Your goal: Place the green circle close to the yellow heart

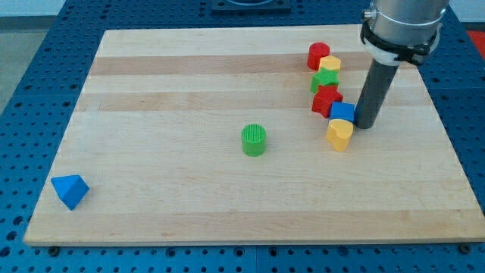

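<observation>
The green circle (254, 139) is seen alone near the table's (167, 83) middle, well apart from the yellow heart (339, 134) toward the view's right. My tip (365, 124) is placed just right of the blue cube (342, 112), right of the heart. No pincer is shown.

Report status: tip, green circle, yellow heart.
My tip beside blue block, right of yellow heart. Green circle apart, to heart's left. Path between clear.

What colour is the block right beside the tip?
Blue: the blue cube sits just left of my tip, in the camera view.

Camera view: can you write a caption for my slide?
My tip rests beside the blue cube, while the green circle sits left of the yellow heart.
</observation>
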### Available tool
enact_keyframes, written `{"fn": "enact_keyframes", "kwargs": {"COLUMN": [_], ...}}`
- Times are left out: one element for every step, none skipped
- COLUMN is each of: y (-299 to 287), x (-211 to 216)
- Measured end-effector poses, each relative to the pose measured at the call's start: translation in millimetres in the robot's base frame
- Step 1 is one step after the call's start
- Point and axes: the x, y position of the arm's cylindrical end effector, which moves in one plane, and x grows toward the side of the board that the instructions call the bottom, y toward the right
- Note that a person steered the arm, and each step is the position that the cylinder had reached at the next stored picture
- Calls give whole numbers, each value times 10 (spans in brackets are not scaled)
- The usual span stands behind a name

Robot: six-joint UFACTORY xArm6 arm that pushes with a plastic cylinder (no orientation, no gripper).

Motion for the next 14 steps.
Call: {"fn": "enact_keyframes", "kwargs": {"y": [328,797,693,-121,-1156,-1886,-2403,-2784,-2676,-2267,-1998,-1726,-1533,-1757], "x": [69,249,768,1322,1371,1051,763,466,54,-149,14,357,581,494]}}
